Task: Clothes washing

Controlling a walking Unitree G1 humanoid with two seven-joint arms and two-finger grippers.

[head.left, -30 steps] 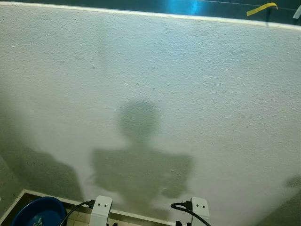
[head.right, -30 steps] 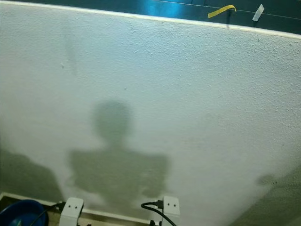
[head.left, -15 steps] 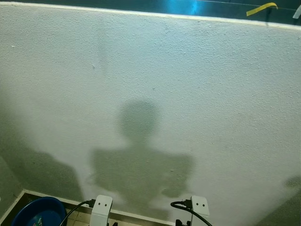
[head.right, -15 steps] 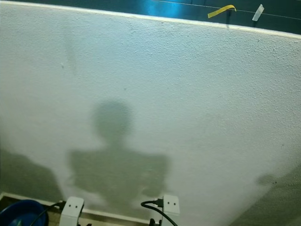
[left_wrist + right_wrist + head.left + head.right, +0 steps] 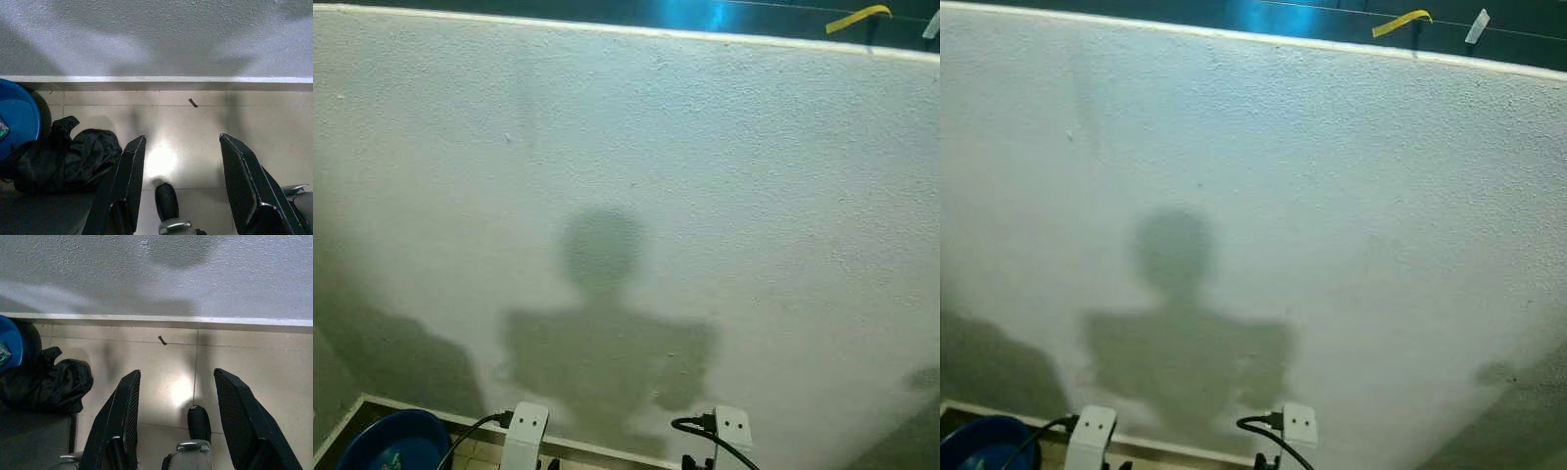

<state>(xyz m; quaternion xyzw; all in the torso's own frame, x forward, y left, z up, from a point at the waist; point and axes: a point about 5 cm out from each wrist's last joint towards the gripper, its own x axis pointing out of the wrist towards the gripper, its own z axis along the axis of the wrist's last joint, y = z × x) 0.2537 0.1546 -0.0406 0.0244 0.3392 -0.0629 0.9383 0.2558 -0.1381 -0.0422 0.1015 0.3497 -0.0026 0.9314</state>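
Both jaws stand open and empty over the beige tiled floor [image 5: 195, 127], facing the white textured wall [image 5: 705, 147]. Crumpled black garment [image 5: 68, 156] lies on the floor beside the left gripper [image 5: 183, 186], against the round blue plastic basin [image 5: 14, 117]; right gripper [image 5: 173, 423] well apart from it. Risk: loose folds may slip a shallow pinch.

Blue basin [image 5: 17, 120], black garment [image 5: 68, 159]
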